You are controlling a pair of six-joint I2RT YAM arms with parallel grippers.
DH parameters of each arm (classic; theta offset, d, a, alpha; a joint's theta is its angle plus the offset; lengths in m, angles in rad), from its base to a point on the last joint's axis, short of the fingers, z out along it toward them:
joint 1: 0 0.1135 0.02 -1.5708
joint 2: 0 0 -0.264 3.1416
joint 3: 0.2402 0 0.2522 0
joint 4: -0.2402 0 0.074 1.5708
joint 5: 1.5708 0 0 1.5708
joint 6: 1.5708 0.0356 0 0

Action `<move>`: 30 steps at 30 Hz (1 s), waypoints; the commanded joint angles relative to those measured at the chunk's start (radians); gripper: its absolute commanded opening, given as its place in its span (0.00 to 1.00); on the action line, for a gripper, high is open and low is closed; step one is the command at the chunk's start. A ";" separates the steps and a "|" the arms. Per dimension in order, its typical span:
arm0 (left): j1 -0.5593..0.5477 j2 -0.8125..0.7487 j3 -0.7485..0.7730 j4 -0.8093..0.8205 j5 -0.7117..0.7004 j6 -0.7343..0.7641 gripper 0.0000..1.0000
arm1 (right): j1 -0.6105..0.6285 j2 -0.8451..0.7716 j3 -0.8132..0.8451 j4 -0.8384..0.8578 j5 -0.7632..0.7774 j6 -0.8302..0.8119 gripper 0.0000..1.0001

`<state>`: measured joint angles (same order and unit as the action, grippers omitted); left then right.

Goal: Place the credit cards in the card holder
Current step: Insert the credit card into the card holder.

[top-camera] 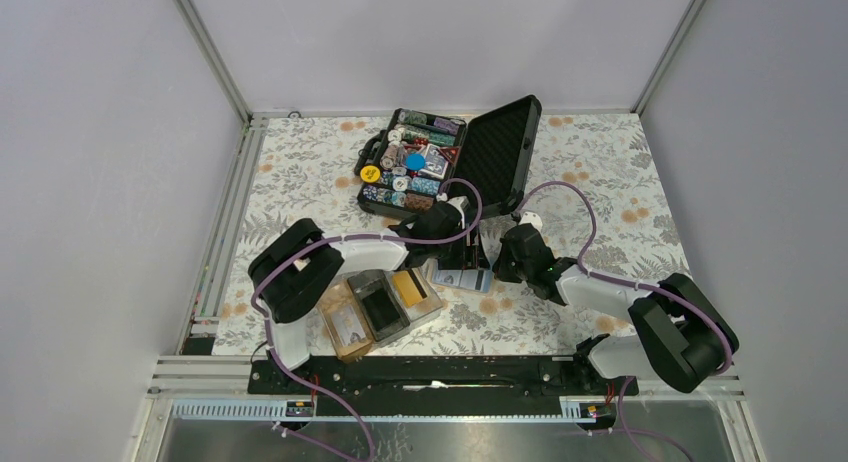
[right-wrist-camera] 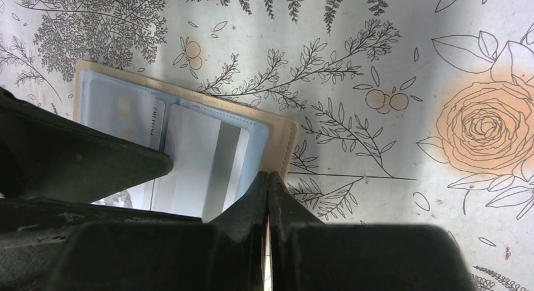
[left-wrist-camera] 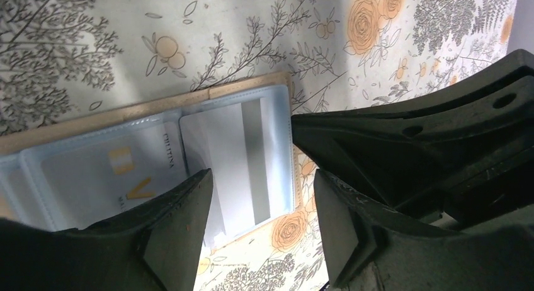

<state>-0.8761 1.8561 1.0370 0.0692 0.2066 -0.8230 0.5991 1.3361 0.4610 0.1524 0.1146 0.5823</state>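
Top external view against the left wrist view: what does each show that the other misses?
Only the top external view shows the open chip case, the compartment tray with an orange card in one end compartment, and both arms whole. Only the left wrist view shows the lettering and grey stripe on the sleeved cards and the left gripper open. Both show the beige wallet on the floral cloth, with the right gripper at its edge.

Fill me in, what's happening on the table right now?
Both arms are over a beige card wallet lying beside a compartment tray. The left gripper is open above its clear sleeves; the right gripper is shut at the wallet's edge. One compartment holds a gold-orange card.
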 commanded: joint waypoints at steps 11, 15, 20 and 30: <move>-0.013 -0.034 0.013 -0.178 -0.099 0.018 0.69 | -0.002 0.015 0.004 0.010 -0.022 0.017 0.00; -0.032 -0.009 0.042 -0.208 -0.109 0.028 0.70 | -0.004 0.008 0.001 0.008 -0.018 0.017 0.00; -0.038 -0.002 0.027 -0.153 -0.059 -0.011 0.70 | -0.003 0.005 0.001 0.009 -0.016 0.019 0.00; -0.048 -0.018 0.003 -0.021 -0.013 -0.070 0.70 | -0.003 0.002 0.002 0.006 -0.014 0.017 0.00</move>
<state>-0.9070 1.8351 1.0538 -0.0372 0.1513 -0.8566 0.5991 1.3376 0.4606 0.1562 0.1097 0.5968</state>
